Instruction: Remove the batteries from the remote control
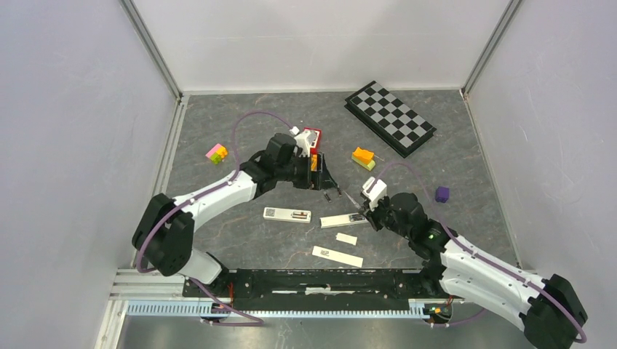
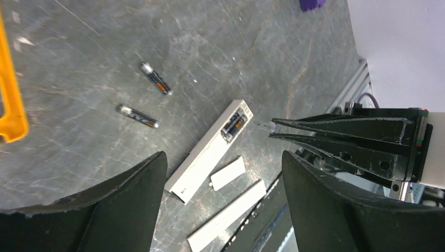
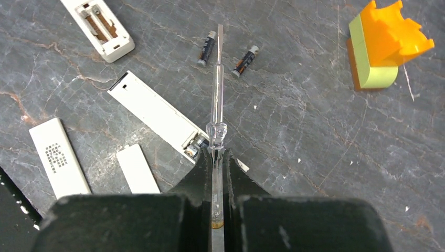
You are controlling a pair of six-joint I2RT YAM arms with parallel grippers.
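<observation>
— Which step is this?
— On the table lie two opened remotes. The empty remote shows a bare bay. The loaded remote has its bay uncovered, with two batteries seated in it. I'd judge the job half done, with the second remote the one in hand.
— And the grippers?
— The left gripper hovers behind the loaded remote, jaws spread wide and holding nothing. The right gripper is clenched on the tool, a flat blade with a clear handle.
— Anything smaller?
— A cover lies just beside the loaded remote. Two loose batteries lie near each other beside the blade's tip, apart from both remotes.
— What does the next move call for?
— The blade reaches past the bay, which sits under its handle. I'd draw it back, set the tip under one cell's end and lever gently. A slip could skid the remote, so the left gripper might pin it.
</observation>
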